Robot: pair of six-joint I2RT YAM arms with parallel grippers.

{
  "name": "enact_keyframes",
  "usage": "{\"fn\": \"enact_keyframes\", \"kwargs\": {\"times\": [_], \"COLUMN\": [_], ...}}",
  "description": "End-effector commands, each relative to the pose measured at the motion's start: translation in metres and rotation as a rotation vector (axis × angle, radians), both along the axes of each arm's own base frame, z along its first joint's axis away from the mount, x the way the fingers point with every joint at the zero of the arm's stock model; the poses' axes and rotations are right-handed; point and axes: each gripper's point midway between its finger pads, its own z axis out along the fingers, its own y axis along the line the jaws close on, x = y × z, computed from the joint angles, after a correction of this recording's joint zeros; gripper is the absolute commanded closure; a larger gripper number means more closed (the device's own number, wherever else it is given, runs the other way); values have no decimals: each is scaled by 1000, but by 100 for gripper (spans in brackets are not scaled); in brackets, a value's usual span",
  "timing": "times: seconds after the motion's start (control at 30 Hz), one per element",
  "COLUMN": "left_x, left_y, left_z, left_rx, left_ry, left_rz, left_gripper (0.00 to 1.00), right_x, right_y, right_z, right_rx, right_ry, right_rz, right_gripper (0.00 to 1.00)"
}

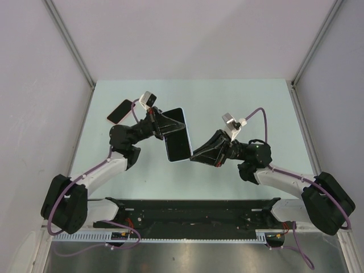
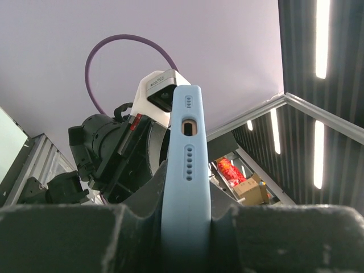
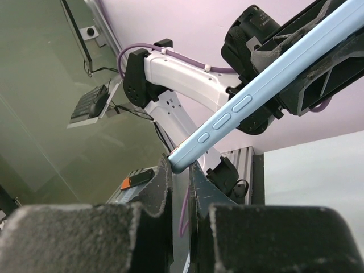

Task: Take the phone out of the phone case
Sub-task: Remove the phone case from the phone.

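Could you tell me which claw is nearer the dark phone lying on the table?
Left. The left claw grips the blue case just right of the dark phone; the right claw grips the case's near end, farther right.

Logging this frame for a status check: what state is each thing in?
phone case: off the table, tilted, phone inside
left end effector: shut on the phone case
right end effector: shut on the phone case's corner
dark device: lying flat on the table, untouched

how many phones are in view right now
2. One in the light blue case, held above the table by both sets of jaws; one dark phone lying flat at far left. None looks hidden.
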Motion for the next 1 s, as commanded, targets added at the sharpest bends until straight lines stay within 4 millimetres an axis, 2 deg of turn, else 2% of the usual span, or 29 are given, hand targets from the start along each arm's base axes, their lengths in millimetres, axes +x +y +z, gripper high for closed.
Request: {"fn": "enact_keyframes", "kwargs": {"times": [0.0,0.37,0.97], "left_x": [-51,-64,-79], "left_y": [7,11,9], "left_z": [63,73,87], "left_rx": [-106,-109,-123], "left_ry": [-125,-148,-171], "left_rz": [-94,-98,-125], "left_gripper": [100,100,100], "right_x": [16,26,63], "right_y": [-10,2,6], "right_z": [29,35,21], "right_rx": [135,132,84], "right_ry": [-199,-253,-244], "right_rz": [-124,-111,-159], "right_gripper": [100,100,100]}}
